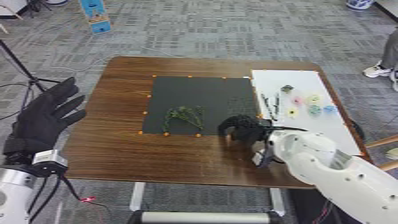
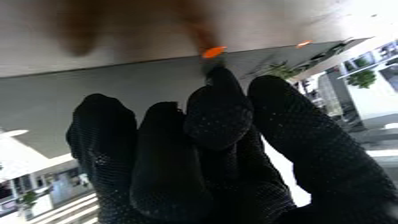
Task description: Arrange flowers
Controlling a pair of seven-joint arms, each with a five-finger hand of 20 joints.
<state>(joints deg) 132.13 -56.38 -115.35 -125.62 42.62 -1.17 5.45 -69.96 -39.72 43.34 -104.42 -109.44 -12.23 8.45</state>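
Left hand point(image 1: 55, 107): released, fingers extended, beside the table point(image 1: 115, 145).
Right hand point(image 1: 250, 129): at the dark mat's point(image 1: 200, 87) near corner — grasp impossible to tell.
Leafy sprig point(image 1: 185, 115): on the mat.
Fainter sprig point(image 1: 241, 106): just beside right hand — likely knocked askew by a low sweep.

Some office-ish lab, given away by patterned grey carpet point(image 1: 204, 30) and black tripod point(image 1: 34, 78) beyond the left hand's point(image 1: 37, 117) fingers point(image 1: 60, 92)

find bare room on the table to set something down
Bare wood lies left and in front of the black mat; its far left is bare too. Crowded: the flowers on the white sheet and around the right hand.
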